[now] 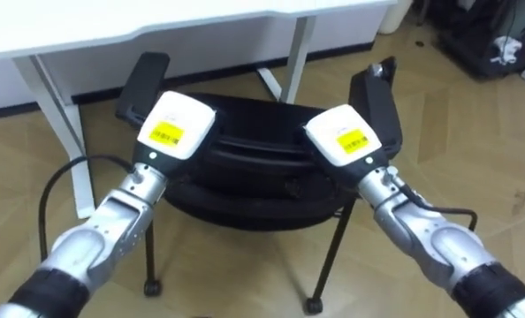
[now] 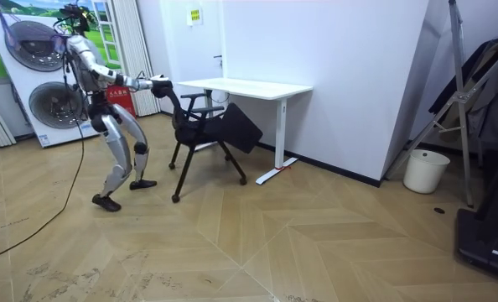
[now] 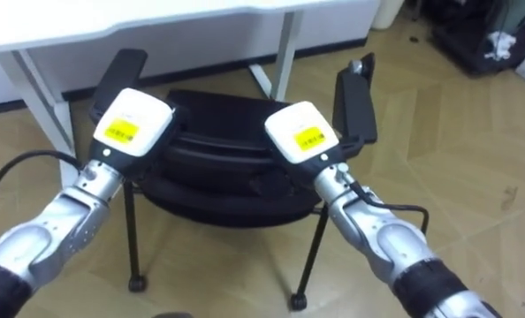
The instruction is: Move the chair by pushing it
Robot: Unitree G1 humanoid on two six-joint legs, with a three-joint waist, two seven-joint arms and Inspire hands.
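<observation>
By white desk [image 1: 201,22], chair back [image 1: 255,146] under left hand [image 1: 176,125] and right hand [image 1: 346,134], both grips unclear.

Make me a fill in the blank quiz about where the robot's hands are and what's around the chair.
The left hand and the right hand both lie on the back of the black ____. Beyond the chair stands a desk coloured ____. In the room view, two stacked ____ machines stand behind the robot.
Missing: chair; white; washing.

Black chair [image 1: 245,124], white desk [image 1: 156,19] (pale herringbone wood floor [image 2: 316,243]).
</observation>
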